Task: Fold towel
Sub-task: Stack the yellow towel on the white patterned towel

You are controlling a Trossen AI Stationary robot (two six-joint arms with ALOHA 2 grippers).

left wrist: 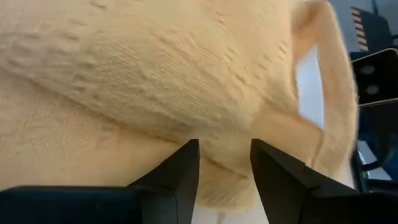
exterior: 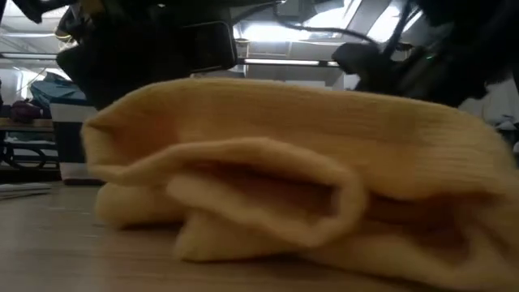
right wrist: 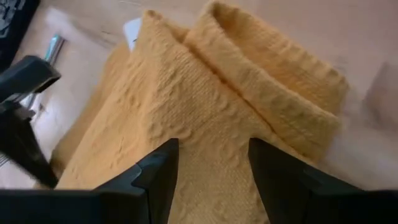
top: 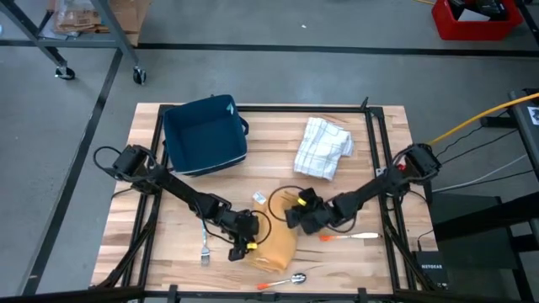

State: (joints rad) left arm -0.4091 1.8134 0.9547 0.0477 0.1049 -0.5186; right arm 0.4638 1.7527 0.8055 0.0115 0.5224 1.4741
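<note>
— Lying near the front edge of the table [top: 345, 257], between both arms, the yellow towel [top: 276, 249] was already bunched into a thick fold. How did it look to handle?

— Soft, limp and light, I judged; a knit that would sag unless taken by a corner or a folded edge.

— And the grippers?

— The left gripper [left wrist: 225, 163] stood partly open, its fingers apart, with cloth bulging between the tips but not pinched. The right gripper [right wrist: 213, 163] was also parted over the towel's top layer, gripping nothing.

— Anything else nearby?

— A blue bin [top: 205, 135] and a checked cloth [top: 322, 147], well apart.
</note>
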